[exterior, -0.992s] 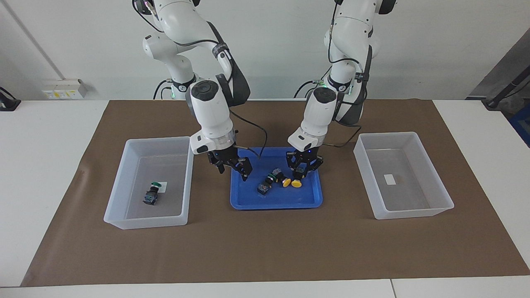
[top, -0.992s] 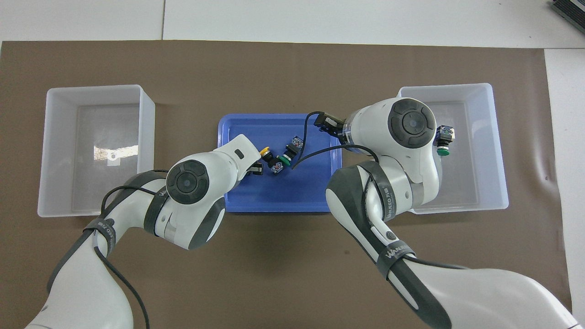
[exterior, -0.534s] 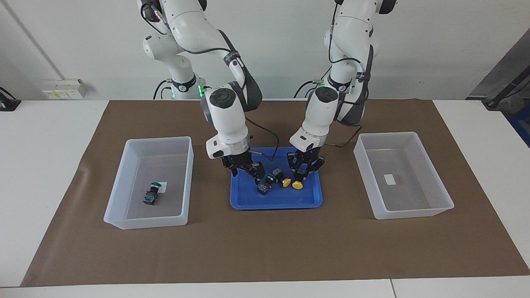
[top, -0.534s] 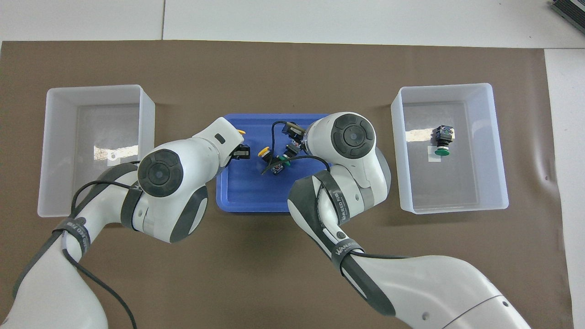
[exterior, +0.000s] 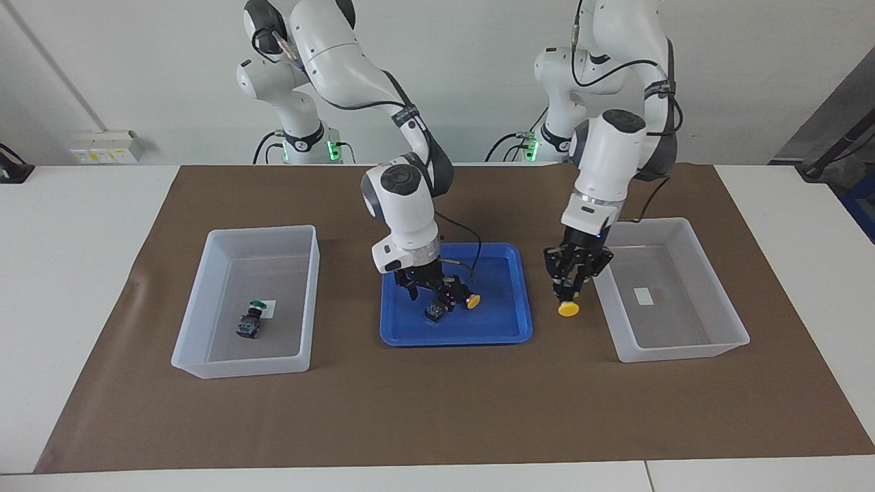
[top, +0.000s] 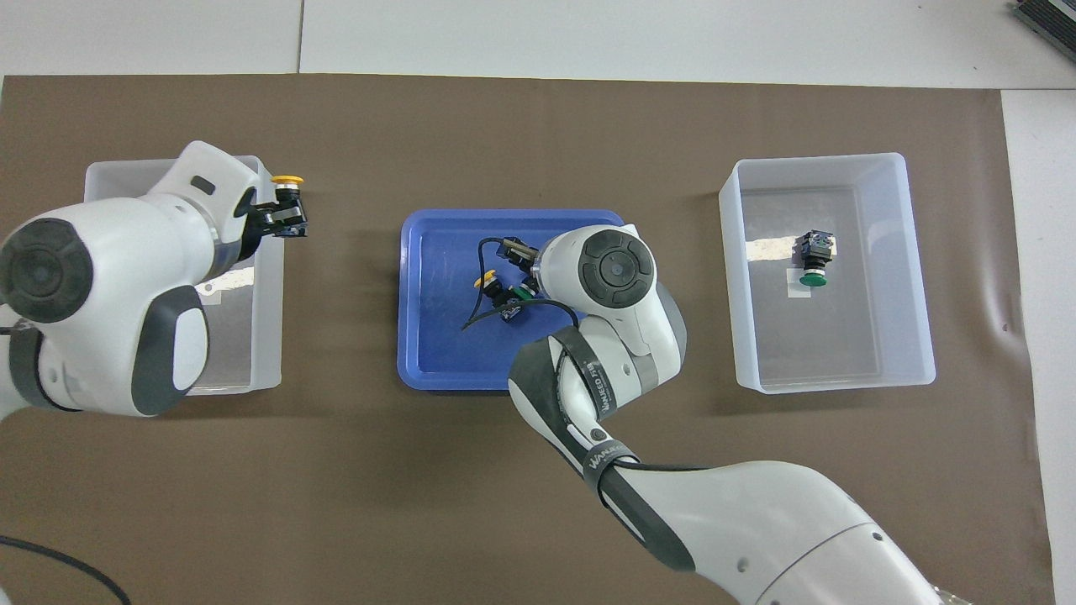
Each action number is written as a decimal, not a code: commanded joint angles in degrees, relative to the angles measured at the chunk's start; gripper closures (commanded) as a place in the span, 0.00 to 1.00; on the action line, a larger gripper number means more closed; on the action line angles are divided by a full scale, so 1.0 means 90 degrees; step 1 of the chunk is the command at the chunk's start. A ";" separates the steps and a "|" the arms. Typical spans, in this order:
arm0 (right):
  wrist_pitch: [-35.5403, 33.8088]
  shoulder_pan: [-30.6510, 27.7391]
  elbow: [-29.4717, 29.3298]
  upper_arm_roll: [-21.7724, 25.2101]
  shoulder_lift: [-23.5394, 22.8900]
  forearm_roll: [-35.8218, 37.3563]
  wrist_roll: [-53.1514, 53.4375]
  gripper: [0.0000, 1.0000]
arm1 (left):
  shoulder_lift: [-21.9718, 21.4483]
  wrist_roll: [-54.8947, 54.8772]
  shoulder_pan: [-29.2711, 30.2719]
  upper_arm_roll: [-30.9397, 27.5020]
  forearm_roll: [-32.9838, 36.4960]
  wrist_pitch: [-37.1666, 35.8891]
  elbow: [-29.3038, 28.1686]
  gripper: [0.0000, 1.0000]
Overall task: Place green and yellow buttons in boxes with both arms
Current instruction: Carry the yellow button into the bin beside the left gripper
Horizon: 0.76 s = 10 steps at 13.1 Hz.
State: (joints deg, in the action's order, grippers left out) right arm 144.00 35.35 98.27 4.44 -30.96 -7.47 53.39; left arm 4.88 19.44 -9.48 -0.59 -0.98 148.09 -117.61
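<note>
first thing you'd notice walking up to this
The left gripper holds a yellow button in the air, cap sideways, over the mat between the blue tray and the empty box at the left arm's end. The right gripper is down in the tray among the buttons left there. One green button already lies in the box at the right arm's end.

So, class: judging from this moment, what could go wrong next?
1. The left hand carries a yellow button over the mat beside the empty box, not yet inside; released early, it may miss.
2. The right hand is down among clustered buttons in the blue tray; it may knock the other yellow button.
</note>
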 commanded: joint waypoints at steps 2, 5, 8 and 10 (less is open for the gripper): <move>0.0123 0.0008 -0.0021 -0.0044 -0.0096 -0.0088 0.0015 0.17 | -0.0093 -0.0352 0.0681 0.0075 0.0001 -0.0263 0.0255 1.00; 0.0405 0.0028 0.0233 -0.0044 -0.0096 -0.0088 0.0005 0.41 | -0.0113 -0.1016 0.0887 0.0075 0.0001 -0.0301 0.0168 1.00; 0.0330 -0.0021 0.0186 -0.0044 -0.0067 -0.0088 0.0044 1.00 | -0.0133 -0.1046 0.0975 0.0075 0.0001 -0.0399 0.0070 1.00; -0.0215 -0.0109 -0.0135 -0.0034 0.0021 -0.0020 -0.0004 1.00 | -0.0094 -0.1095 0.0995 0.0075 -0.0009 -0.0526 0.0050 1.00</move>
State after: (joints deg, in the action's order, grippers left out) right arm 145.50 35.46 99.11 4.45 -31.35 -7.48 53.39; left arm 4.62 11.14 -1.70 -0.55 -0.97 144.75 -116.32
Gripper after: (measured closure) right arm 0.542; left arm 0.604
